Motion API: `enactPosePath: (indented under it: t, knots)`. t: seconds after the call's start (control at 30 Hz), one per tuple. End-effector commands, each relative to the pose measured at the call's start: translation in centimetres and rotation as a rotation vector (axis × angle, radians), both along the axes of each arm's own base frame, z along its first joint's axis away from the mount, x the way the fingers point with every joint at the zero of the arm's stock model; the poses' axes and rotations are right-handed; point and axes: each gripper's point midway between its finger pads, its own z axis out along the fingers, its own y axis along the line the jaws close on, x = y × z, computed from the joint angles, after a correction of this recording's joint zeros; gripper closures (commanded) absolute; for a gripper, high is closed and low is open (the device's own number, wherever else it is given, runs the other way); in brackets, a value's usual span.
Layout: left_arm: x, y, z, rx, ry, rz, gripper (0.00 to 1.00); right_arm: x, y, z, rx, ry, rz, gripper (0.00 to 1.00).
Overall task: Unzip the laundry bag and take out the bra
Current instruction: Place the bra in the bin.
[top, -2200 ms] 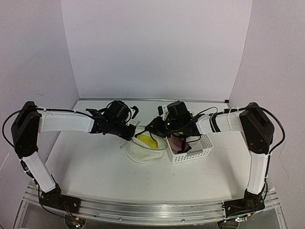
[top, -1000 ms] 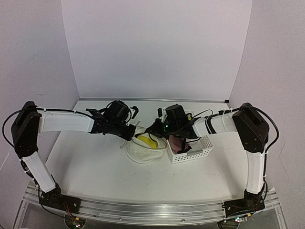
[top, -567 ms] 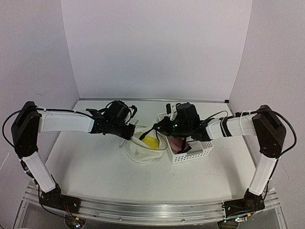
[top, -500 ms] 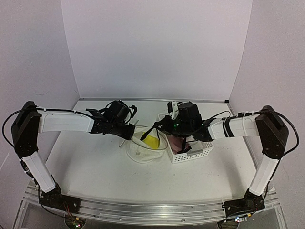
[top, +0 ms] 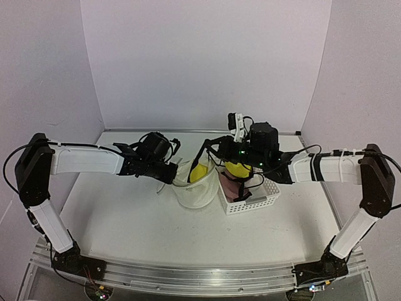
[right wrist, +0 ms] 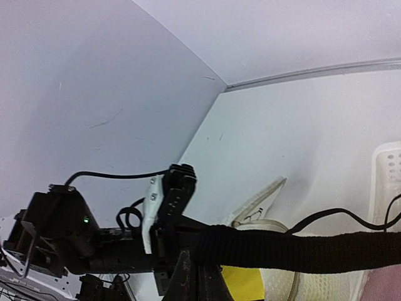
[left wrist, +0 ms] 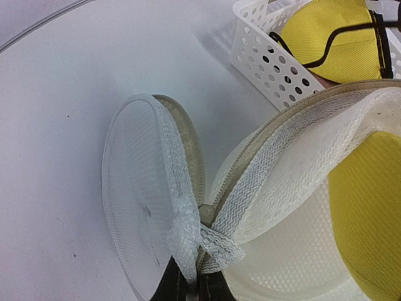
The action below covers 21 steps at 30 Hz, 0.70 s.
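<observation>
While the left jaws clamp the laundry bag's (top: 194,191) zipper seam, the right jaws, above the bag, pinch the bra (top: 199,170) by its black strap. It stretches sideways, one yellow cup inside the bag, the other over the basket (top: 260,199) beside it. The right arm is nearer.

translucent white mesh laundry bag (left wrist: 282,263), matt yellow cloth bra (left wrist: 316,34), perforated white plastic basket (left wrist: 263,56), smooth matt table (left wrist: 62,94)
</observation>
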Motion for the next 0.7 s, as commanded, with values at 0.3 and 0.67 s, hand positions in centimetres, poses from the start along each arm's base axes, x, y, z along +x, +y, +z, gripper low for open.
enactPosePath:
  t: [0.3,0.67]
  knots:
    - [1.0,-2.0,2.5,-0.072,-0.024,-0.036,1.0,-3.1,2.0,10.5,0.333,-0.183,0.212,1.0]
    - [0.1,-4.9,6.0,-0.217,-0.044,-0.168,1.0,-5.5,0.3,15.0,0.481,-0.317,0.263,1.0]
